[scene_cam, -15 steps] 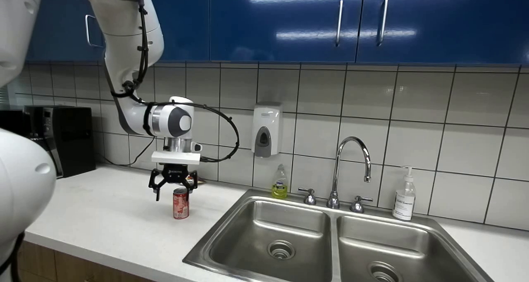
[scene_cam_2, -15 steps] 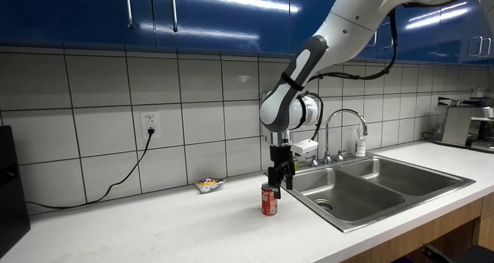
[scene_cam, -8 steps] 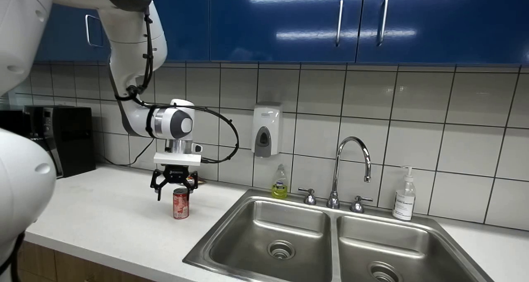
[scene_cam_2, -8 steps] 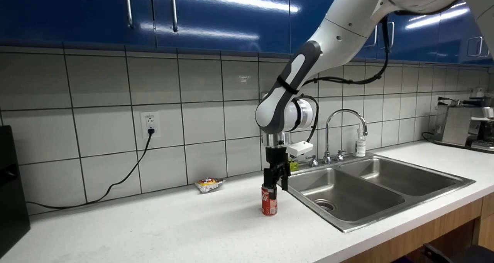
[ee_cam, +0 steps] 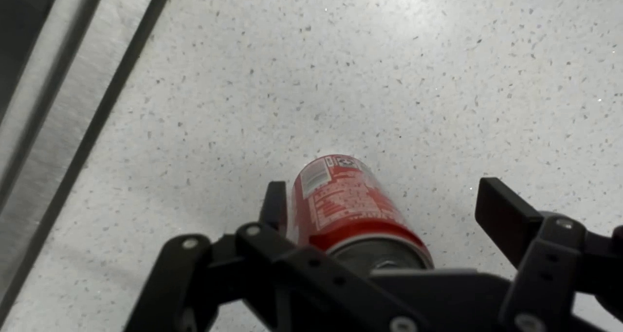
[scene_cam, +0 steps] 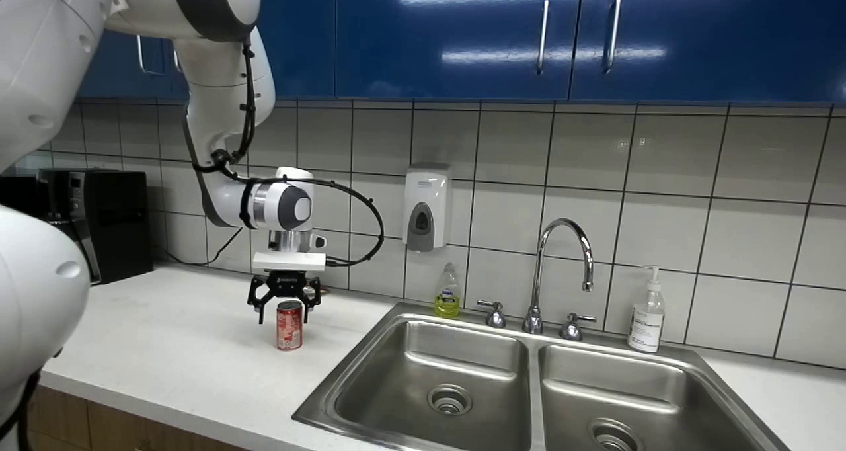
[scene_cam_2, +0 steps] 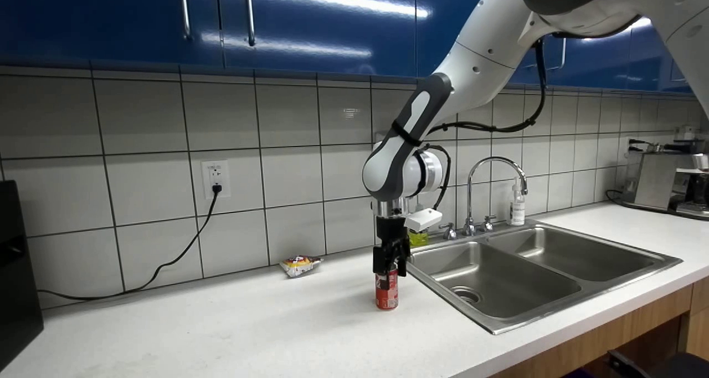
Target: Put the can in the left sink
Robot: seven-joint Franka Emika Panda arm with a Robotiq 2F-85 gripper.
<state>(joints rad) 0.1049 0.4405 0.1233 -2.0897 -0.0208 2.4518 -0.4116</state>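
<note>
The red can stands upright on the white counter, left of the double sink in both exterior views (scene_cam: 289, 332) (scene_cam_2: 386, 297). My gripper points down over it, fingers open around the can's upper part, in both exterior views (scene_cam: 283, 317) (scene_cam_2: 395, 278). In the wrist view the can (ee_cam: 350, 200) lies between the spread fingers (ee_cam: 383, 195), close to the left finger, with a wide gap to the right one. Part of its silvery top is hidden by the gripper. The left sink, a steel basin with a round drain, shows bare in both exterior views (scene_cam: 390, 398) (scene_cam_2: 509, 295).
A right-hand basin (scene_cam: 615, 388) adjoins, with a faucet (scene_cam: 538, 272) behind. A yellow-green soap bottle (scene_cam: 447, 295) and a white soap bottle (scene_cam: 646, 322) stand on the back rim. A snack packet (scene_cam_2: 300, 265) lies by the wall. The sink's steel edge (ee_cam: 73, 103) shows in the wrist view.
My gripper has come down and shifted over the can, so its fingers now reach lower beside the can's top. The can has not moved. The fingers stay open.
</note>
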